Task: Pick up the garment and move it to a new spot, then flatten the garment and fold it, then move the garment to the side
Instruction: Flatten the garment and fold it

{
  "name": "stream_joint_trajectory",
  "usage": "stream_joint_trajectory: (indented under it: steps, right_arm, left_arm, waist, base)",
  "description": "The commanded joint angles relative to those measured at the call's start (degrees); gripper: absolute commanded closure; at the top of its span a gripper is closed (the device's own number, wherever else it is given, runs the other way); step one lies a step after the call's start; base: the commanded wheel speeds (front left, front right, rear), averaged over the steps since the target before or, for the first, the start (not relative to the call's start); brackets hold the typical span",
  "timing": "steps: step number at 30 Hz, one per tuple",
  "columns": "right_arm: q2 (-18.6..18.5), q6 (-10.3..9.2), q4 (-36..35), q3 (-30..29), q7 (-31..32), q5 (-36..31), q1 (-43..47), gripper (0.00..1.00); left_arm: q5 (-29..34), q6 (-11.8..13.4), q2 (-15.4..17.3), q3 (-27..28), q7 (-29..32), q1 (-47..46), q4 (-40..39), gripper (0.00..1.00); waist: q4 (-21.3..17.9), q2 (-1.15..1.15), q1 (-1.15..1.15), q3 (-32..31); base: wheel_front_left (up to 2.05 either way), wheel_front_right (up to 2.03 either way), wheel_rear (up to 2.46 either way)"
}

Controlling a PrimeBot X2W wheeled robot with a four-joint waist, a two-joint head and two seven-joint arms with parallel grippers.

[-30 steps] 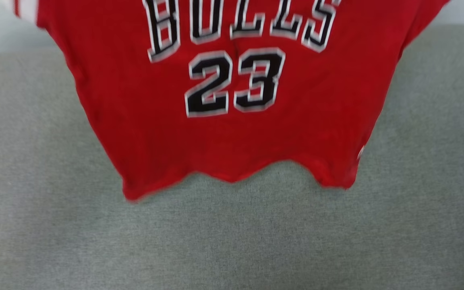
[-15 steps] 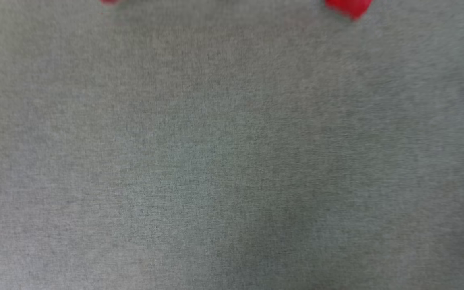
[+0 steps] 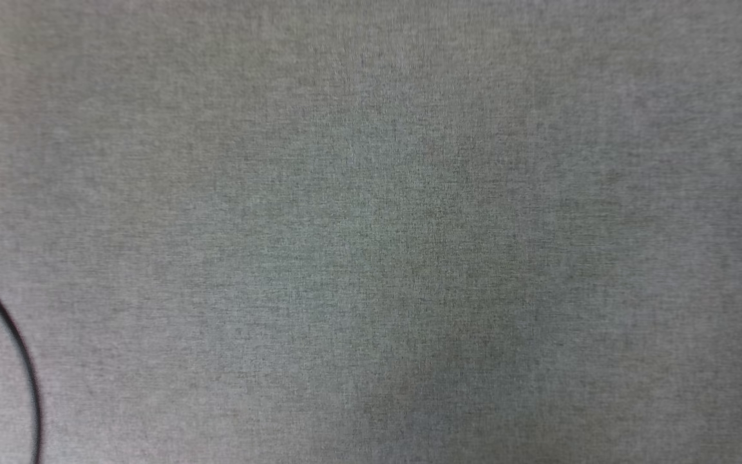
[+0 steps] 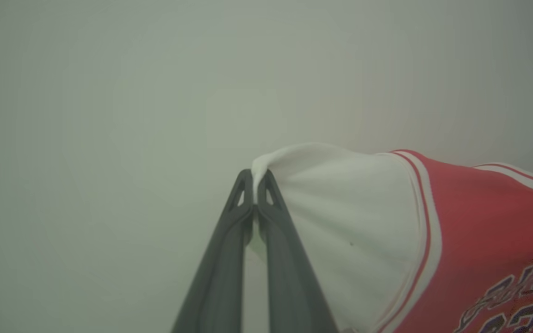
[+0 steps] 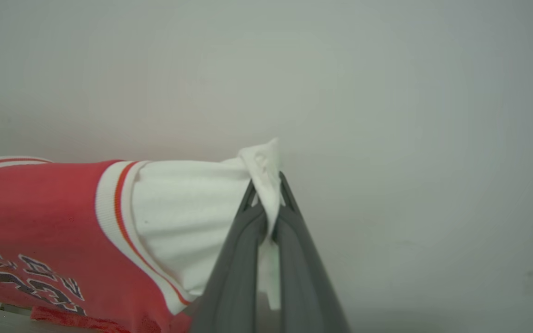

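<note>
**Jersey held and spread between both arms**

You had the left end effector (image 4: 254,185) clamped on one white sleeve and the right end effector (image 5: 266,189) on the other, with the garment (image 4: 479,222) stretched between them. A second earlier it hung across the head view. It had since come down toward the grey surface (image 3: 371,232), probably ready for laying down. A dark curved line (image 3: 17,348) lay at the surface's near left

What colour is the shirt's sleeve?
White, with red-and-white striped trim. The short sleeve of the red jersey shirt shows best in the right wrist view.
</note>
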Motion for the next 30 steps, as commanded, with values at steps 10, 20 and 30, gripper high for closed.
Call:
stream_joint_trajectory:
  steps: [10, 20, 30]
  right_arm:
    - [-0.48, -0.06, 4.26, 7.17, -1.61, 7.80, 20.39, 1.00]
    - [-5.46, -0.05, -1.74, 14.50, 1.13, 20.03, 45.43, 1.00]
    - [-15.24, -0.06, -11.90, 18.62, 4.18, 24.29, 66.42, 1.00]
  left_arm:
    - [4.06, -1.10, -4.59, 2.38, -0.52, 25.78, -4.29, 1.00]
    - [8.01, 0.87, -6.40, 5.94, -0.53, 59.25, -14.15, 1.00]
    - [9.31, 2.95, -3.48, 1.97, 0.97, 79.71, -17.76, 1.00]
  waist:
    - [-0.88, 0.00, -0.01, -9.44]
    - [-1.25, 0.00, -0.01, -20.99]
    - [-0.22, 0.00, -0.01, -29.11]
  base:
    - [0.00, 0.00, 0.00]
    - [0.00, 0.00, 0.00]
    - [0.00, 0.00, 0.00]
